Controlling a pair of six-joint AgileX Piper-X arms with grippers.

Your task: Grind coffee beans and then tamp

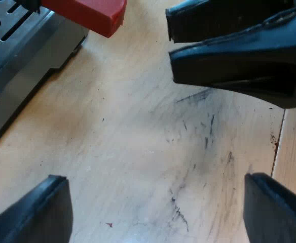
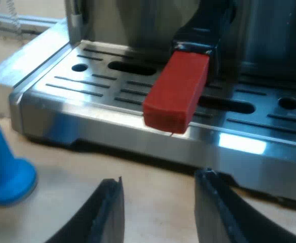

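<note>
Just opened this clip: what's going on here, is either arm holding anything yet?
Nothing is held right now. The holder's red handle end sticks out over the drip tray of the espresso machine, seemingly locked in its front. The right pincer is open, low over the table, facing that handle. The left pincer is open too, over the table close by. A blue tamper sits on the table by the tray's corner.

pale wooden tabletop (image 1: 127, 131), dark scuff marks (image 1: 209, 129) across it, seam (image 1: 278, 147) between boards.
</note>
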